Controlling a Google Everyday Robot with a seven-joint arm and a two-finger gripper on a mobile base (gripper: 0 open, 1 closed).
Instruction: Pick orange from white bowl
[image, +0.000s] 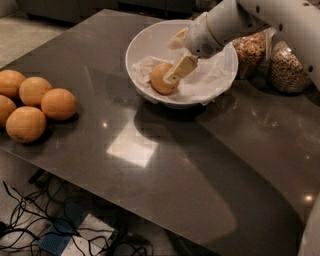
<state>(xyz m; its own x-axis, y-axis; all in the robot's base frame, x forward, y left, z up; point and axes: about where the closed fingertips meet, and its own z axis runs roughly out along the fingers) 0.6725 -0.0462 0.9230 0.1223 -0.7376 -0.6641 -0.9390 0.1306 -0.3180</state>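
Orange (160, 79) sits at seven o'clock in the white bowl (147, 42); gripper (174, 60) fingers, spread wide at its one o'clock, should straddle it before closing.

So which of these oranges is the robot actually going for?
Find the dark table, then the white bowl at its far side, lined with crumpled paper. The orange lies alone inside it, where the gripper reaches in. The other oranges huddle at the table's left edge, outside any bowl.
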